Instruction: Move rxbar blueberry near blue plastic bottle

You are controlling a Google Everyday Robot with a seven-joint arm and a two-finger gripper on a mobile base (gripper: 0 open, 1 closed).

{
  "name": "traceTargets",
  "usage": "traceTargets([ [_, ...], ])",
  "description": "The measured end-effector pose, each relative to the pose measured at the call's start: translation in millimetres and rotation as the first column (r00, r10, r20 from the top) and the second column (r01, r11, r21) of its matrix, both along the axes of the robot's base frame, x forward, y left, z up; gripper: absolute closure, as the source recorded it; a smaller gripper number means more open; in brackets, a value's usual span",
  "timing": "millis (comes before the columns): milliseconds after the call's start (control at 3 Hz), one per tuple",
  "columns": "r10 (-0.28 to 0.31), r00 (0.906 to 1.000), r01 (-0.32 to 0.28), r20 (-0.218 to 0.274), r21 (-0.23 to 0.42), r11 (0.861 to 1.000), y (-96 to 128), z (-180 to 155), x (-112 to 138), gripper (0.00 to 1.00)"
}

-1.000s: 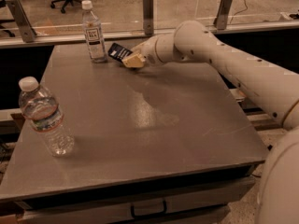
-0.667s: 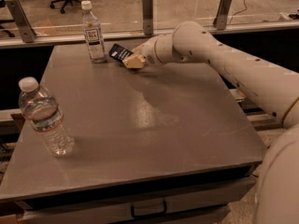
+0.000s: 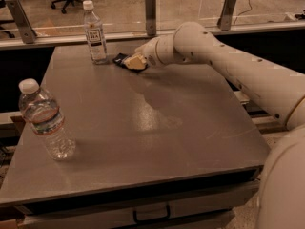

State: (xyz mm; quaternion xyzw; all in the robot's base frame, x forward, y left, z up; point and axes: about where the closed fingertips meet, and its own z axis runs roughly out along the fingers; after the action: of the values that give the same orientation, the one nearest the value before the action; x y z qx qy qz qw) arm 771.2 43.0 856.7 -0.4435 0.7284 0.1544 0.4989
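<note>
The rxbar blueberry, a flat dark wrapper, lies at the far side of the grey table, partly hidden under my gripper. My gripper reaches in from the right and sits on the bar's right end. The blue plastic bottle, slim and clear with a white cap and dark label, stands upright just left of the bar, a short gap away.
A wider clear bottle with a red-and-white label stands near the table's front left. A glass barrier with metal posts runs behind the far edge. My arm crosses the table's right rear.
</note>
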Motion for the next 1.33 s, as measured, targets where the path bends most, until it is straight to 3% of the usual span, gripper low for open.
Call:
traceTargets([
  [333,0.018,0.9997,-0.019,0.019,0.018,1.0,5.8,12.0,1.8,0.0],
  [667,-0.016,0.9988,0.014,0.046,0.037,0.999,-13.0,31.4,-3.9,0.0],
  [1000,-0.056,0.9951,0.046,0.082,0.119,0.992,-39.9,41.2,-21.2,0.0],
  [1333,-0.111,0.9791,0.074,0.171,0.209,0.975,-63.2,64.9,-54.8,0.0],
])
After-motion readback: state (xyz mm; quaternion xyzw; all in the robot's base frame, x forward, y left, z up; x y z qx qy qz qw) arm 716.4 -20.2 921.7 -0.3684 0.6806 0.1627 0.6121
